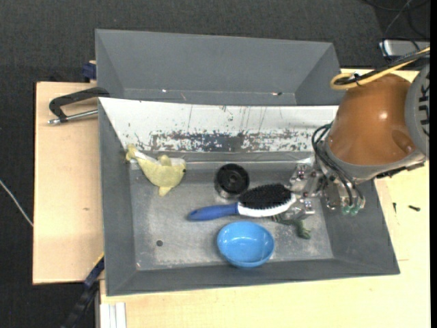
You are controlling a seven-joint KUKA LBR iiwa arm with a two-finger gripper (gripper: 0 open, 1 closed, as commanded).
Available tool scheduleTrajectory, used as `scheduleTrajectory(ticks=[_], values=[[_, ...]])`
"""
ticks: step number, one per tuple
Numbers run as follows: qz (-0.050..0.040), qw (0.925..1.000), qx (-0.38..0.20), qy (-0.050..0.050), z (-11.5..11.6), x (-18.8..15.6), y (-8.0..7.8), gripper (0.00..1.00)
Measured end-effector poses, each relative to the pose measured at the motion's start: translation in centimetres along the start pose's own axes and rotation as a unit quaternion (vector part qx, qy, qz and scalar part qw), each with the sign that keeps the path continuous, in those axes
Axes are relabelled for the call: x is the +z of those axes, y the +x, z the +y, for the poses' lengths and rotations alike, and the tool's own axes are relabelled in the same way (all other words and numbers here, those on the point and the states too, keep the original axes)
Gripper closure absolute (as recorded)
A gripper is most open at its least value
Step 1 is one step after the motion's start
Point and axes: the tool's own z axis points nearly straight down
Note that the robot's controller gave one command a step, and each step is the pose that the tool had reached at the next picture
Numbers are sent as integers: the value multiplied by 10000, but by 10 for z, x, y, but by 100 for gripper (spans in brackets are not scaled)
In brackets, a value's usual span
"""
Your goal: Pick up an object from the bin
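Black-bristled brush beside claw

The arm reaches in from the right. Its wrist is hidden under a rounded orange cover, which sits above and to the right of the gripper. The gripper hangs low, pointing down and slightly left, its pale metal body crowded with small fittings. Dark cables loop out from under the cover and run down to the gripper's right side. A yellow cable arches over the top of the cover, well above the gripper.
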Motion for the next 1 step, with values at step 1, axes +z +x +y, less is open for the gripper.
scheduleTrajectory(ticks=[1], values=[[6, 10000, -61, 0, 4, -32, -19, 100]])
